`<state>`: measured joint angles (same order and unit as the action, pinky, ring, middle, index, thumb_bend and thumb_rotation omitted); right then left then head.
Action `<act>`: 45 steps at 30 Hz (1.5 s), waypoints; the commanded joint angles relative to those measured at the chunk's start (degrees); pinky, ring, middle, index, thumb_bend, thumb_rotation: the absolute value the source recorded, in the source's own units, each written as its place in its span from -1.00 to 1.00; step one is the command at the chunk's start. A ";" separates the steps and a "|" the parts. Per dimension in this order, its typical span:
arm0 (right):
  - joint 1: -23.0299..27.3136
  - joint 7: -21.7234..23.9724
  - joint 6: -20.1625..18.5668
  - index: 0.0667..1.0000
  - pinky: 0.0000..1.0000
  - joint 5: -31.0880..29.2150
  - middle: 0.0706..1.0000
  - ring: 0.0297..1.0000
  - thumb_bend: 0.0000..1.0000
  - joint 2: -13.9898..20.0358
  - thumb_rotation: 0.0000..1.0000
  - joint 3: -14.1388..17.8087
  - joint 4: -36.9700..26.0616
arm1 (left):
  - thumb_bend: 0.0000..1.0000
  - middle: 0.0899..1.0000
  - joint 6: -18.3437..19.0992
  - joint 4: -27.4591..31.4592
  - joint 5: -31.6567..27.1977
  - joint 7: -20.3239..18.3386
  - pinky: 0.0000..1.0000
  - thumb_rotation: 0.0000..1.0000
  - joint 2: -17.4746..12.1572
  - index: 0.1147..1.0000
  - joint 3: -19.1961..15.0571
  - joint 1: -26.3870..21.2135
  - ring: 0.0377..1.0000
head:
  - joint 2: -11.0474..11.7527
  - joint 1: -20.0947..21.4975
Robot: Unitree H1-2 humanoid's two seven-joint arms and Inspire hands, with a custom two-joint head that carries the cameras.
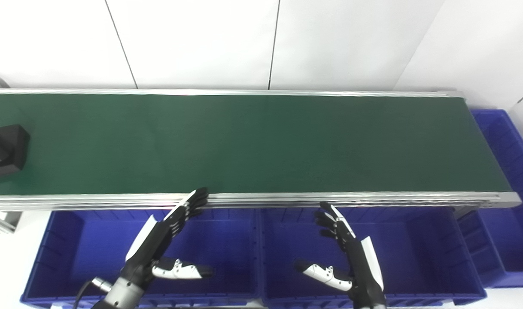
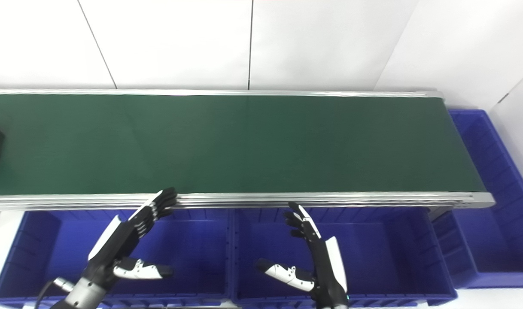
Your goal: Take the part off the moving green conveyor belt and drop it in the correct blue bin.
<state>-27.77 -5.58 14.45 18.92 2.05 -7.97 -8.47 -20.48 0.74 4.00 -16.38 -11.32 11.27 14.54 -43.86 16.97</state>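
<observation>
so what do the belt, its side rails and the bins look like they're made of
Belt: seemingly rubber or PVC, matte dark green, smooth, no glare.
Side rails: likely aluminium, silvery with bright streaks along the ridges.
Blue bins: probably moulded plastic, uniform saturated blue, ribbed walls, slight sheen.

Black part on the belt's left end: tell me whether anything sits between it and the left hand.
Nothing visible does. The black part lies alone on the green belt; the open left hand hovers over a blue bin, bare belt between.
</observation>
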 commanded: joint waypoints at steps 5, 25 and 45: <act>-0.90 -0.58 2.95 0.80 0.49 -0.07 0.65 0.60 0.81 0.77 0.01 0.40 -2.28 | 0.91 0.90 2.43 6.20 5.34 5.21 0.91 -0.12 4.89 0.91 0.53 4.60 0.88 | -0.10 -1.55; -0.04 -0.19 4.46 0.81 0.53 -0.22 0.64 0.61 0.81 1.34 0.06 -0.21 -1.29 | 0.73 0.92 -5.58 1.85 8.27 14.92 0.80 0.04 13.13 0.93 1.07 10.09 0.87 | 1.33 -3.79; -0.08 -0.33 5.86 0.81 0.49 -1.71 0.65 0.61 0.79 2.28 0.01 0.29 -0.22 | 0.79 0.93 -0.91 2.49 5.07 12.03 0.94 -0.18 10.33 0.85 1.43 8.09 0.97 | 4.14 -9.82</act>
<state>-27.81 -5.51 16.55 17.76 4.09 -7.89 -8.05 -20.71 2.74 8.26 -4.29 -1.40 11.81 23.08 -40.87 10.81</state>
